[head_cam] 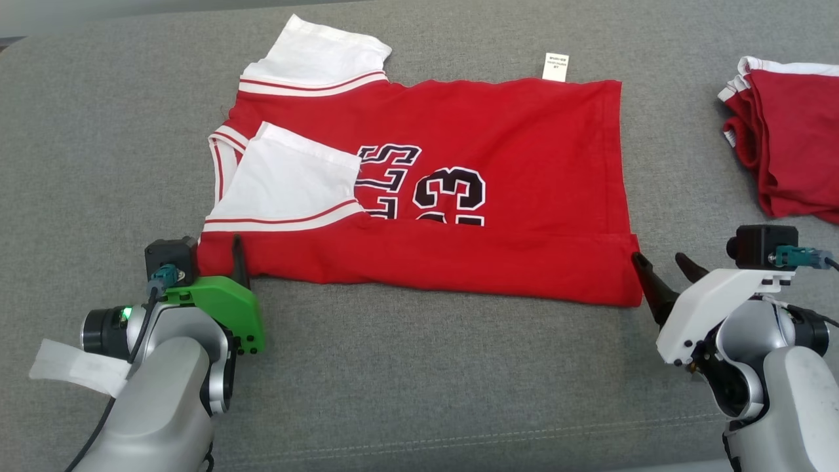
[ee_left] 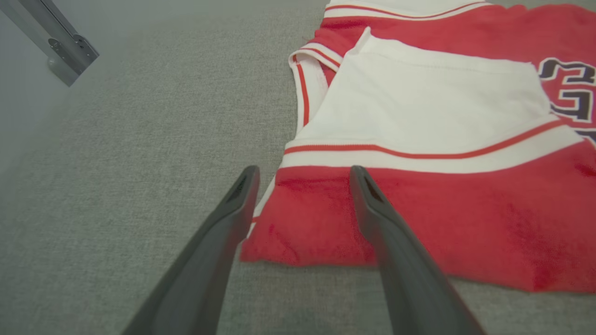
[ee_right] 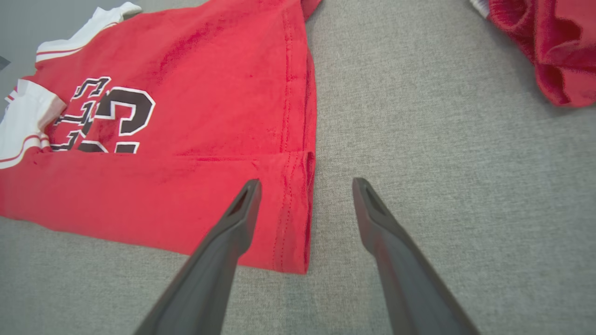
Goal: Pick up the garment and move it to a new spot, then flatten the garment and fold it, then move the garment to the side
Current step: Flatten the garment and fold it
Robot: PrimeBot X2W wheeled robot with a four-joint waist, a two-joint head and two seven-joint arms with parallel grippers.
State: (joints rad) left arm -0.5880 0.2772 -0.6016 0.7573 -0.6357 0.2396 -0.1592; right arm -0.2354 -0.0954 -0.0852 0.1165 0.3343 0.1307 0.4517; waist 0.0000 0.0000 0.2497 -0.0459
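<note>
Note red white-sleeved fabric jersey [head_cam: 524, 151] lying lengthwise left-right. Locate left gripper [ee_left: 303, 171] at near-left corner, right gripper [head_cam: 658, 258] at near-right corner; both spread apart, empty.

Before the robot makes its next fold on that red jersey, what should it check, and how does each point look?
1. Left end effector open, holding nothing: ok, jaws apart at the near left corner of the jersey.
2. Right end effector open: ok, jaws straddle the near right hem.
3. Near edge folded over evenly: ok, the strip runs corner to corner.
4. Near sleeve tucked onto the chest: ok.
5. Far sleeve tucked in: not ok, it sticks out.
6. Other garment out of the way: ok, it lies apart on the right.
</note>
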